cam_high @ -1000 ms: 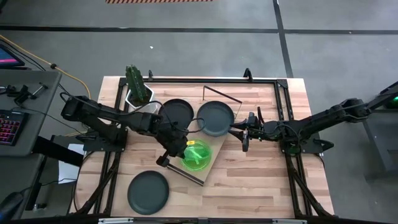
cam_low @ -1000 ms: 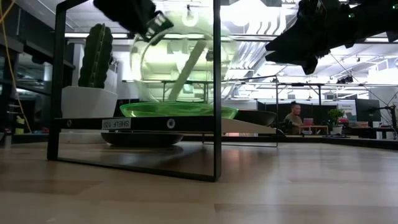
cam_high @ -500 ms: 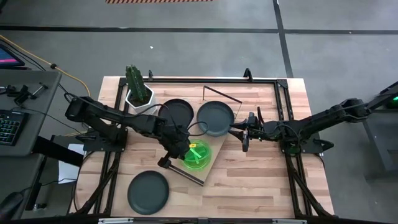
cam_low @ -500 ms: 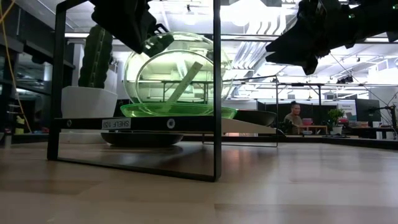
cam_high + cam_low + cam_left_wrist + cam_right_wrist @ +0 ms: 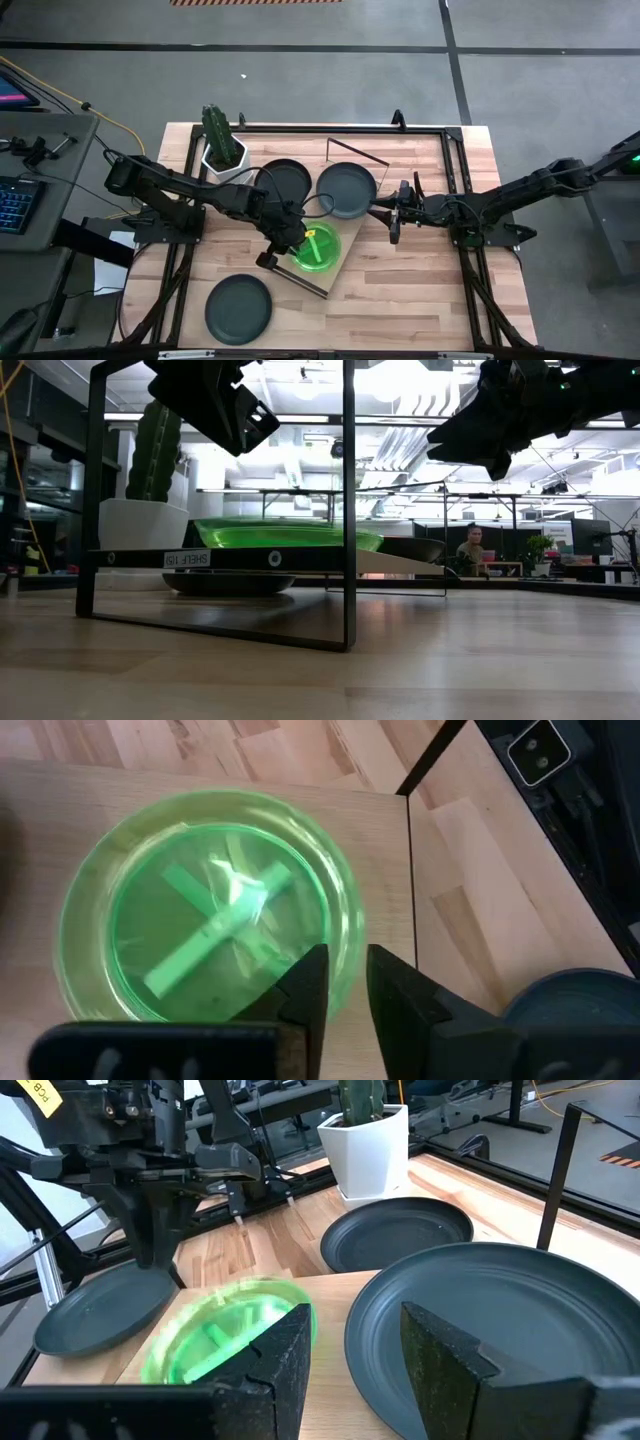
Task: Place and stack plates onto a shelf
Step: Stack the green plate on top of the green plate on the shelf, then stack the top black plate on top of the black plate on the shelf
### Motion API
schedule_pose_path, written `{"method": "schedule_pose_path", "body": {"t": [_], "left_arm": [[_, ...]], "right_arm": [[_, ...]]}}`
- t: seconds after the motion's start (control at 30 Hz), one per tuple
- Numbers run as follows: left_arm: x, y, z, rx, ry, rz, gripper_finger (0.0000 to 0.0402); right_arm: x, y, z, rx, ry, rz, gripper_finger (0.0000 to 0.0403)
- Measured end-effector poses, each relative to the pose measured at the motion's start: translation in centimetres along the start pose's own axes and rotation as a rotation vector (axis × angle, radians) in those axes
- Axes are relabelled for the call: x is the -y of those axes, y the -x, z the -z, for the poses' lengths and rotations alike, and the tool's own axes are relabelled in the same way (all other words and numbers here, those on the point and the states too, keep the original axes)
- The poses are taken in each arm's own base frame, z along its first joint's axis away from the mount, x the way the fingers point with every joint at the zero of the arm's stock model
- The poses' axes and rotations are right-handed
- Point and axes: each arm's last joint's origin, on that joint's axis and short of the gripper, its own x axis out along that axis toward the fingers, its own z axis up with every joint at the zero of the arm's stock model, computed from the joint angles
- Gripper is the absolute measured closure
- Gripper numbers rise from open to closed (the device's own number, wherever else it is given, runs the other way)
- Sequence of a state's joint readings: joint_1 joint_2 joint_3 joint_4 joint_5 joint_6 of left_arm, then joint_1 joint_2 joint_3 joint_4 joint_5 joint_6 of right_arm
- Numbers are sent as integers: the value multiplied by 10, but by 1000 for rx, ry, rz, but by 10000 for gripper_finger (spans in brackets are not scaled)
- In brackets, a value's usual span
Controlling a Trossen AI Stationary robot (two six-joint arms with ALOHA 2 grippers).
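Note:
A translucent green plate (image 5: 215, 915) lies flat on the green stack (image 5: 317, 248) at the near end of the light-wood shelf (image 5: 337, 262). My left gripper (image 5: 347, 982) hovers open just above that plate's rim, with a narrow gap between its fingers. In the low view it (image 5: 243, 420) hangs clear above the green stack (image 5: 285, 535). A dark plate (image 5: 347, 190) sits on the shelf's far end. My right gripper (image 5: 355, 1345) is open, level beside that dark plate (image 5: 480, 1320) on the table's right side, and touches nothing.
A second dark plate (image 5: 283, 180) lies left of the shelf and a third (image 5: 238, 308) sits near the table's near left corner. A white pot with a cactus (image 5: 222, 142) stands at the far left. The shelf's black frame legs (image 5: 348, 510) rise above the plank.
My left gripper has let go of the green plate. That plate stood nearly upright on its lower rim on the stack, held by its top rim. It tipped over and now lies flat on the stack. The right arm kept still.

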State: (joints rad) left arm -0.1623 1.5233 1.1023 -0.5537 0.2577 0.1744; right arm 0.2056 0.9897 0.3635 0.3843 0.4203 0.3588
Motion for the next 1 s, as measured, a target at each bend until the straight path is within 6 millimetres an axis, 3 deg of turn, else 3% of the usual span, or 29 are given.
{"method": "schedule_pose_path", "body": {"t": [0.23,0.37,0.57,0.8,0.9,1.0], "left_arm": [[0,0,0,-1,17,0,305],[2,10,1,-5,-2,-35,296],[7,51,7,-53,-9,-263,295],[20,110,14,126,11,-404,295],[25,122,26,230,8,-446,295],[27,121,45,304,10,-478,295]], "right_arm": [[0,0,0,0,-2,0,263],[0,0,0,0,-1,0,263],[0,0,0,-2,1,1,263],[0,0,1,-5,0,3,263],[0,0,1,-9,1,3,263],[0,0,1,-9,0,3,263]]}}
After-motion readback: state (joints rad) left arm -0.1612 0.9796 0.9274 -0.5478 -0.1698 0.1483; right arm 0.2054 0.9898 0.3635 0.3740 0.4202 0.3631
